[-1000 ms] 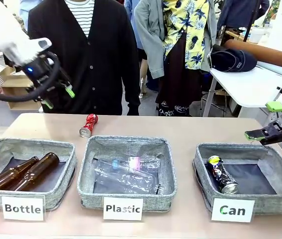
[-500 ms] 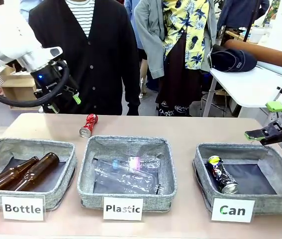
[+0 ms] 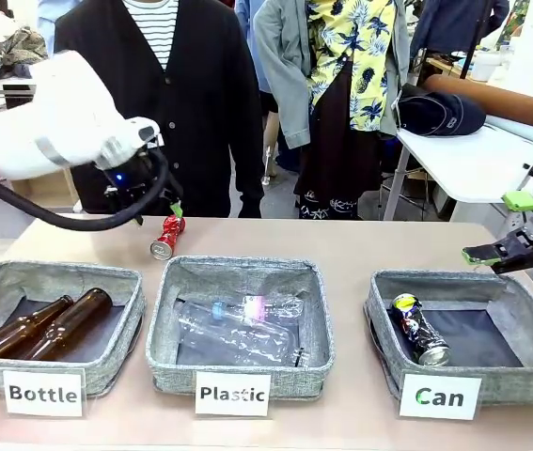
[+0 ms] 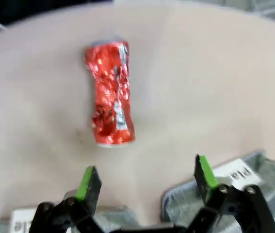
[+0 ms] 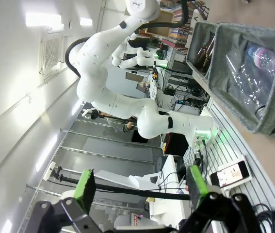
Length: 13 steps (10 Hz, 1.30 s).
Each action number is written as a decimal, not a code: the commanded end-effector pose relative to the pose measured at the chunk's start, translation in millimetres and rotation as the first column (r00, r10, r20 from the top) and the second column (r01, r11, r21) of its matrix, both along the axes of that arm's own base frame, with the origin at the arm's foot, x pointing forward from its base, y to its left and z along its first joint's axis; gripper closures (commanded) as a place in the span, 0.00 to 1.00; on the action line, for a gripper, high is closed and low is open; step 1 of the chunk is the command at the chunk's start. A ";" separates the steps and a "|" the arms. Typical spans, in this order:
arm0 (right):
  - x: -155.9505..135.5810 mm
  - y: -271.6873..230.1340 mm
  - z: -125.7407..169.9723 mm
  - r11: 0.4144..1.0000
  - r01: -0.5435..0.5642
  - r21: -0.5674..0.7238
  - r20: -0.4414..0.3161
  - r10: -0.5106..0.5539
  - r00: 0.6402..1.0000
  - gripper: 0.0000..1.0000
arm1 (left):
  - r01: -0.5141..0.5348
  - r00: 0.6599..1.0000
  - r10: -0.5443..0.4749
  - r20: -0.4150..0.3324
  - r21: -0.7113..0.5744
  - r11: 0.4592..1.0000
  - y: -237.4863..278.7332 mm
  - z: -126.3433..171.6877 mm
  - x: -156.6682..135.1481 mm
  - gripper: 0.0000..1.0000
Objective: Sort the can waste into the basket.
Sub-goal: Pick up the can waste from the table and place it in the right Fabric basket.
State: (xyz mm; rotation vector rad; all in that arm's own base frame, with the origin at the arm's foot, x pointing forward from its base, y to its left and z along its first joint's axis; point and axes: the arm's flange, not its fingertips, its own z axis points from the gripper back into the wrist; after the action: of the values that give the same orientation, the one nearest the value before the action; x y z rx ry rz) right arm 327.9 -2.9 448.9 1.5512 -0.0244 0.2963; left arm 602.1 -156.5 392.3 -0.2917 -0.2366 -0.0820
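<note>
A dented shiny red can [image 3: 166, 236] lies on its side on the table behind the middle basket. My left gripper [image 3: 164, 209] hangs open just above and behind it, apart from it. In the left wrist view the red can [image 4: 110, 94] lies ahead of the open left gripper [image 4: 147, 177], slightly to the left of the gap. A dark printed can [image 3: 419, 329] lies inside the grey basket [image 3: 510, 383] labelled "Can" at the right. My right gripper [image 3: 506, 230] hovers open and empty over that basket's far right corner; in its own view the right gripper [image 5: 139, 187] faces away from the table.
The "Plastic" basket [image 3: 167, 348] in the middle holds clear bottles, and the "Bottle" basket [image 3: 125, 338] at the left holds two brown glass bottles. A person in a dark cardigan [image 3: 181, 103] stands at the far edge, close behind the red can.
My left arm has swung right and down, bringing its open gripper from the far left to just above the red can. The right arm and both cans have stayed put.
</note>
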 end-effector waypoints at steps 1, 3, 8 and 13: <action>0.5 2.1 3.6 1.000 0.000 0.018 0.005 0.000 1.000 0.00 | -0.020 0.996 0.010 0.091 0.103 0.994 -5.3 -21.6 -3.1 0.00; 0.5 2.1 3.6 1.000 0.000 0.018 0.005 0.000 1.000 0.00 | -0.034 0.995 0.018 0.095 0.173 0.984 -11.7 -48.7 11.7 0.00; 0.5 2.1 3.6 1.000 0.000 0.018 0.005 0.000 1.000 0.00 | 0.009 0.999 -0.015 0.031 0.184 0.983 -17.7 -79.3 29.6 0.00; 0.5 2.1 3.6 1.000 0.000 0.018 0.005 0.000 1.000 0.00 | 0.015 0.998 -0.027 0.064 0.180 0.983 -15.6 -76.3 31.1 0.63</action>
State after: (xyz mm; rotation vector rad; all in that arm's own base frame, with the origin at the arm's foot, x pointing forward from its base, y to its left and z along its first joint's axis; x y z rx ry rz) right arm 327.9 -3.0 448.9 1.5513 -0.0245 0.2961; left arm 633.9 -174.0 315.9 -0.1253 -0.2814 -0.1293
